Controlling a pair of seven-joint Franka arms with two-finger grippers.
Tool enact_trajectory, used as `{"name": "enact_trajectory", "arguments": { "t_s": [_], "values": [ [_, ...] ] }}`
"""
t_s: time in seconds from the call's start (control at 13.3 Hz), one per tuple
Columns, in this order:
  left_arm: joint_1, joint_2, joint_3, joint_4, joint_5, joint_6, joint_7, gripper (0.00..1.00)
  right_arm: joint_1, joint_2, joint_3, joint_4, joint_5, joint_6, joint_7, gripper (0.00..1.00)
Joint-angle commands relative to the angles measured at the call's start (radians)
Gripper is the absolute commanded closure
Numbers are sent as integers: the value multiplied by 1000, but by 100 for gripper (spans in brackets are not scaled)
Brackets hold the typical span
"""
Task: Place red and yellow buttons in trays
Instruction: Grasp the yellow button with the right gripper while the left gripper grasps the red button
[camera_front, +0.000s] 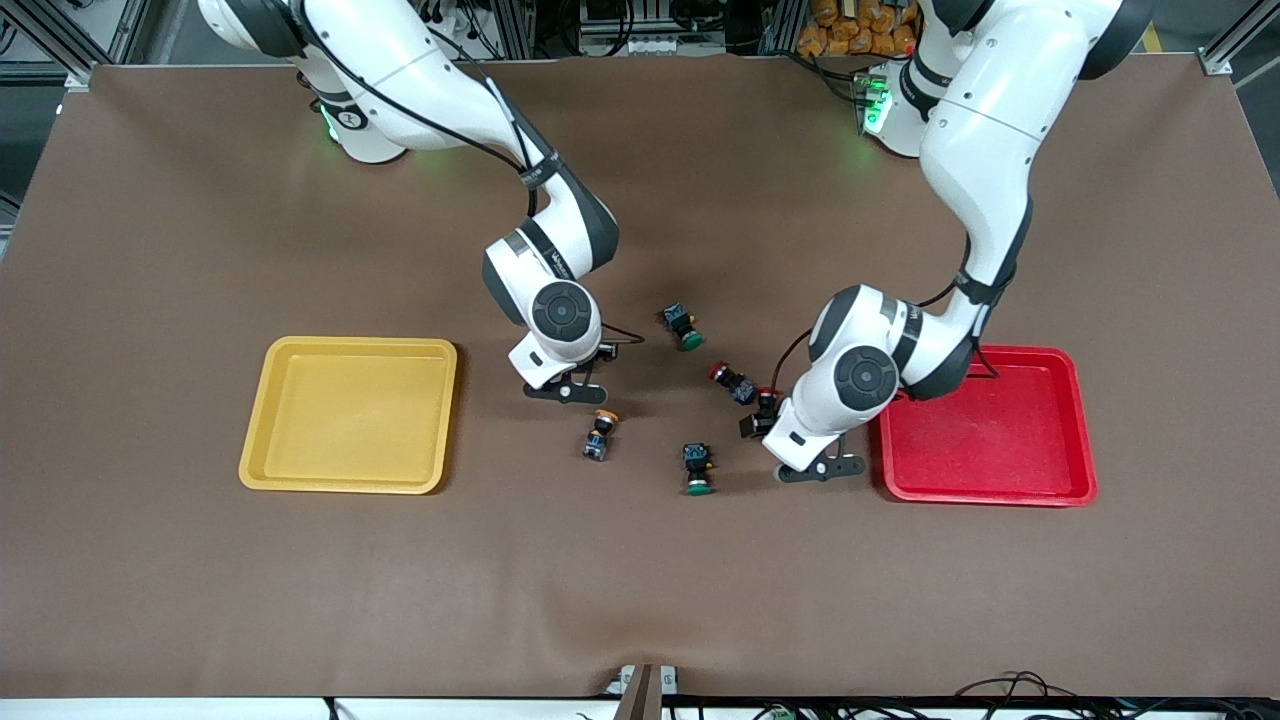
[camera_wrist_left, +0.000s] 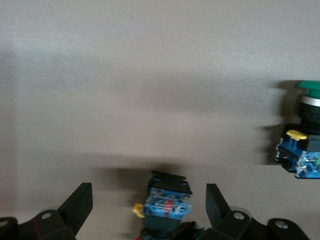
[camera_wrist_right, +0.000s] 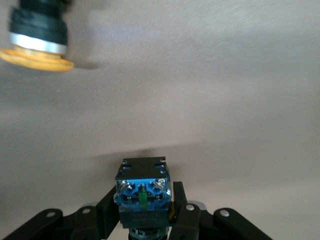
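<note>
My right gripper (camera_wrist_right: 144, 200) is shut on a button with a black-and-blue body (camera_wrist_right: 142, 187); its cap is hidden and a sliver of yellow shows by one finger. In the front view this gripper (camera_front: 603, 351) is low over the table between the yellow tray (camera_front: 350, 414) and a green-capped switch (camera_front: 683, 326). Another yellow button (camera_front: 600, 434) lies nearer the camera; its cap shows in the right wrist view (camera_wrist_right: 37, 47). My left gripper (camera_wrist_left: 148, 189) is open around a red button (camera_wrist_left: 167, 202), beside the red tray (camera_front: 985, 425). In the front view this gripper (camera_front: 758, 420) partly hides it. A second red button (camera_front: 732, 381) lies just beside it.
A second green-capped switch (camera_front: 697, 468) lies nearer the camera than the red buttons; it also shows in the left wrist view (camera_wrist_left: 302, 140). Both trays hold nothing. The brown table mat (camera_front: 640, 580) spreads wide around them.
</note>
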Motion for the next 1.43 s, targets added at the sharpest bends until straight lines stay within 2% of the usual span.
{"name": "enact_trajectory", "arguments": {
  "t_s": [0.0, 0.15, 0.3, 0.45, 0.6, 0.75, 0.98, 1.13, 1.35],
  "values": [
    [-22, 19, 15, 8, 23, 30, -33, 0, -67, -180, 5, -11, 30, -139, -6, 100],
    [-24, 28, 15, 8, 42, 39, -32, 0, -119, -297, 5, -2, 30, -225, -16, 100],
    [-21, 28, 12, -7, 139, 43, -32, 0, -186, -404, 3, 41, 38, -402, -120, 100],
    [-22, 22, 12, -30, 166, 43, -33, 0, -269, -501, -3, 87, 66, -574, -205, 100],
    [-21, 7, 4, -59, 168, 42, -35, 0, -343, -579, -6, 96, 55, -647, -226, 100],
    [-19, 5, 0, -64, 166, 37, -44, 0, -422, -630, -6, 93, 37, -699, -346, 100],
    [-19, -2, -2, -64, 161, 31, -49, 0, -527, -629, -6, 84, -43, -710, -487, 100],
    [-16, -2, -25, -64, 152, 19, -67, 0, -635, -615, -6, 69, -54, -658, -614, 100],
    [-18, -4, -28, -67, 154, 4, -87, 0, -763, -604, -6, -67, -91, -505, -832, 100]
  ]
}}
